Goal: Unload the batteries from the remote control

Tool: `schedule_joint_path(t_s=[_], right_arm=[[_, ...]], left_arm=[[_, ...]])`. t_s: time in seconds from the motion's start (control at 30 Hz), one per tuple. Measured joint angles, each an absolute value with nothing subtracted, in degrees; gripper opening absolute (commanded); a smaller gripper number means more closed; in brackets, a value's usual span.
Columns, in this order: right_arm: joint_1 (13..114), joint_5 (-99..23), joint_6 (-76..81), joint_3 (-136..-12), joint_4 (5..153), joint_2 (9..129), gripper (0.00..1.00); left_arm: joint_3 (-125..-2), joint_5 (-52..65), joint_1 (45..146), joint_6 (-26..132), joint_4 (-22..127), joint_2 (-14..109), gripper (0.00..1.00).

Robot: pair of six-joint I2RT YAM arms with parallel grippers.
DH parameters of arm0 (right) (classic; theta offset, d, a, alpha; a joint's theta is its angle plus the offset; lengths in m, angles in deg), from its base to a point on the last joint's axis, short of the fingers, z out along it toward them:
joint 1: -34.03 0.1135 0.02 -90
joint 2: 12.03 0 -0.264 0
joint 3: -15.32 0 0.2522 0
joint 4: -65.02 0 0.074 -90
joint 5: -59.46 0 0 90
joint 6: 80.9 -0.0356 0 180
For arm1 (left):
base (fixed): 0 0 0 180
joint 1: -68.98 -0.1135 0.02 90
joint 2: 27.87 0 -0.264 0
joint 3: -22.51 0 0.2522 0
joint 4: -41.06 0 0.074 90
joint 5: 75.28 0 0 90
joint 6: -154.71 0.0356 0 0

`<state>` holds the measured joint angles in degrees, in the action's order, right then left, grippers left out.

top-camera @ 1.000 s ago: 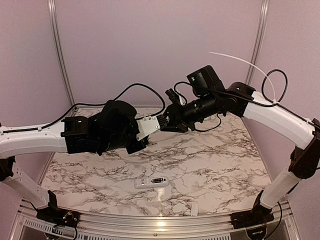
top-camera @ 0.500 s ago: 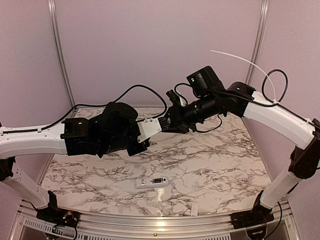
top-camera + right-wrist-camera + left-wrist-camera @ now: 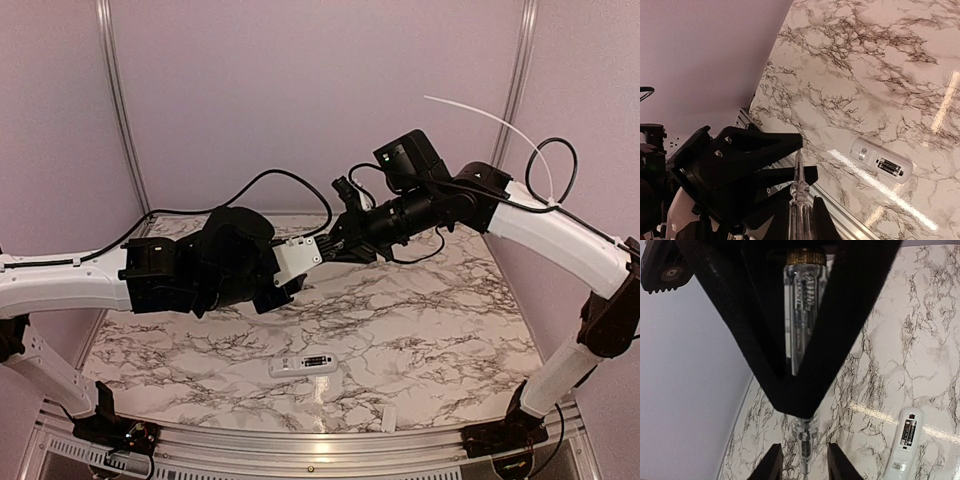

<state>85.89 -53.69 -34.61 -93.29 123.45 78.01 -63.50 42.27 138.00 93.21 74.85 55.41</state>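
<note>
Over a veined marble table point(image 3: 430, 330), the right gripper point(image 3: 804, 212) clamps a clear-handled screwdriver point(image 3: 801, 315). The left gripper point(image 3: 805, 462) stands narrowly parted about its tip. Below both, toward the bases, the remote control point(image 3: 303, 364) lies back-up, its long axis left-right, with the batteries point(image 3: 909, 432) seated lengthwise in it. A small white piece point(image 3: 388, 418) lies to its right.

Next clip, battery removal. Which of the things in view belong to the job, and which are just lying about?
Part of the job:
- remote control, lying back up
- batteries, seated in its open compartment
- clear-handled screwdriver, held aloft, probably for prying

Just lying about:
- small flat white piece, near the front edge of the table; possibly the battery cover
</note>
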Motion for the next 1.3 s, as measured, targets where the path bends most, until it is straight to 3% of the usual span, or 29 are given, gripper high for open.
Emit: schedule_joint_path(t_s=[0.03, 0.1, 0.23, 0.6, 0.97, 1.3], right_arm=[[85.9, -53.6, -34.3, -93.3, 123.5, 78.0, 0.00], [85.9, -53.4, -33.7, -93.3, 123.6, 78.0, 0.00], [85.9, -53.2, -31.5, -92.5, 123.3, 77.0, 0.00], [85.5, -57.1, -26.7, -85.6, 117.9, 66.8, 0.00], [85.5, -61.1, -27.2, -82.2, 113.7, 66.6, 0.00], [85.5, -63.2, -29.6, -81.6, 112.6, 67.4, 0.00]], left_arm=[[-63.3, 42.2, 138.0, 92.9, 74.8, 55.0, 0.72], [-61.8, 41.8, 138.0, 92.8, 74.4, 53.3, 0.84], [-56.0, 39.0, 138.0, 91.8, 74.0, 44.9, 0.89], [-48.0, 28.6, 138.0, 86.3, 73.6, 24.1, 0.77], [-47.7, 24.6, 138.0, 84.7, 73.0, 25.6, 0.70], [-52.0, 20.9, 138.0, 87.3, 70.4, 34.0, 0.50]])
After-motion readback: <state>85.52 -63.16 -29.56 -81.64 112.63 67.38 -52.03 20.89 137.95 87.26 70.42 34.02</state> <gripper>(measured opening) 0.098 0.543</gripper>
